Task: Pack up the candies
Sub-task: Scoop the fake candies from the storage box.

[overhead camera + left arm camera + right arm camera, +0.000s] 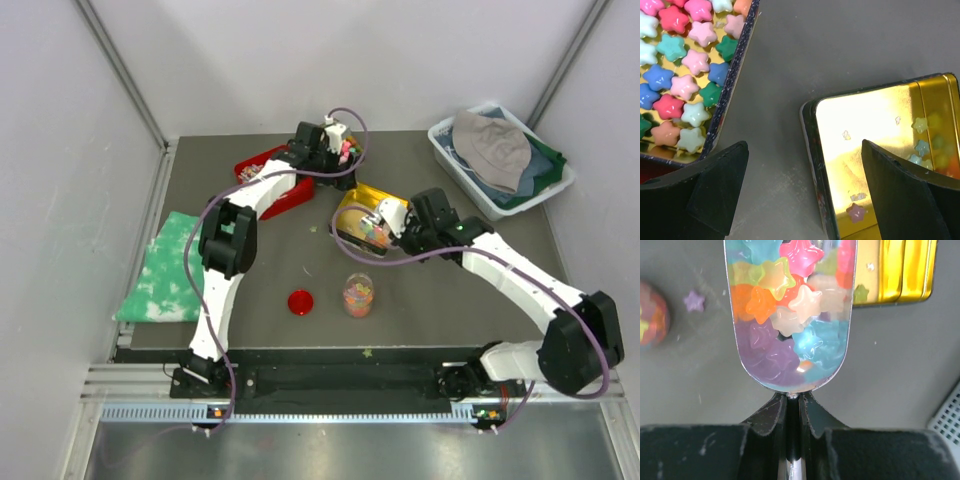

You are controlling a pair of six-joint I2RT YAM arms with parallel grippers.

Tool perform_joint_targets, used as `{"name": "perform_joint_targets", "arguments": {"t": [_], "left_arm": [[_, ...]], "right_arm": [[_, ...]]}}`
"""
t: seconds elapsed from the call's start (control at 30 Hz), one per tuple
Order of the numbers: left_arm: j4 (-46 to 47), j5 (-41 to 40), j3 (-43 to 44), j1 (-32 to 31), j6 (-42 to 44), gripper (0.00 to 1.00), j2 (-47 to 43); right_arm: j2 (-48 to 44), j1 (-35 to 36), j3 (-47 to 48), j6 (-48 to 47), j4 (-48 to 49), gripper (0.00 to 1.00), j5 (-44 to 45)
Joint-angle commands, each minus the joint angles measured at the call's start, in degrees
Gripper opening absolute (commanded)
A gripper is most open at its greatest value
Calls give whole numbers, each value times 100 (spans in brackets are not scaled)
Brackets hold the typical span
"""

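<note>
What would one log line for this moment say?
left hand: open, empty | right hand: shut on scoop of star candies | jar: uncapped, red lid beside

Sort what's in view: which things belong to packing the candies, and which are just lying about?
Job:
candies
scoop, held by right gripper
jar
red lid
full tin
gold tin

Lying about:
green cloth
bin with hat

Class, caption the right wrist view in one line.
Right gripper holds a scoop of star candies near a gold tin.
</note>
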Motion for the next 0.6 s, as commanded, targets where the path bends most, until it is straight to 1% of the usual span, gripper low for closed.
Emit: {"name": "perform_joint_targets", "arguments": {"t": [0.0, 0.1, 0.2, 0.37, 0.43, 0.57], "left_arm": [[-389, 83, 203, 78, 156, 99, -585], [-583, 66, -16, 183, 323, 99, -839], [-663, 66, -447, 315, 437, 99, -1120], [-821, 162, -1150, 553, 701, 99, -1516], [-909, 232, -1396, 667, 779, 99, -1692], [-961, 276, -1792, 860, 964, 99, -1982]], "right_arm": [[-523, 23, 334, -641, -925, 0, 88], [-795, 163, 465, -800, -1521, 0, 141], [-997, 251, 580, -879, -2040, 0, 54], [-1393, 400, 475, -1283, -2473, 0, 71], [-1499, 619, 606, -1318, -2735, 0, 158], [-1578, 796, 878, -1432, -3053, 0, 264]]}}
